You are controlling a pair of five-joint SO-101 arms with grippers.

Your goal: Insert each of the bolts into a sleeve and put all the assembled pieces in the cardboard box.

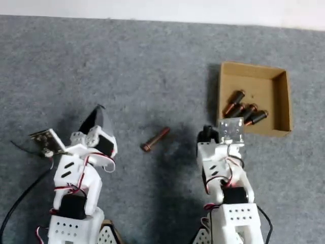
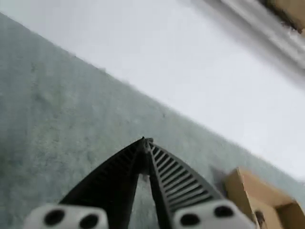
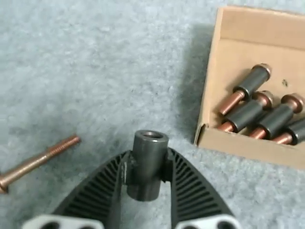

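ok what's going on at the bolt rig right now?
The right gripper is shut on a dark sleeve, open end up, held between the loose bolt and the box. That one copper bolt lies bare on the grey mat, not yet sleeved. The left gripper is shut with nothing in it, off to the bolt's other side. The cardboard box already holds four assembled pieces.

Surface: grey, felt-like fabric surface (image 1: 127, 66), matte and flecked, running the full width.
Far edge: plain white band (image 1: 152, 7) meeting the grey in a straight line.
Beyond: blurred pale ledge (image 2: 267, 28) past the white.
Light: soft and even, with faint shadows.
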